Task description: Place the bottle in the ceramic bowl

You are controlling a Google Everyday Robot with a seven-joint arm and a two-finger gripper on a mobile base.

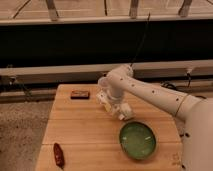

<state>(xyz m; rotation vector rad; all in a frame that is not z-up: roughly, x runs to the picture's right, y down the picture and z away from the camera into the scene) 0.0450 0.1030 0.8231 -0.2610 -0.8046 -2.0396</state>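
Bottle [125,112] shows small and white near the middle of the counter [75,127], just back and left of the bowl [137,140], which lies toward the front right corner. Your gripper [113,104] is at the bottle. Whether it is open, closed or already gripping cannot be told from this view. The step in hand looks like securing the bottle or carrying it to the bowl. Confirm a square grip across its body as you go, since a stubby bottle will likely tip. Then clear the rim, centre over the bowl and lower before releasing. The dark block [79,94] near the back edge and the red thing [58,155] at the front left corner lie well off your path.
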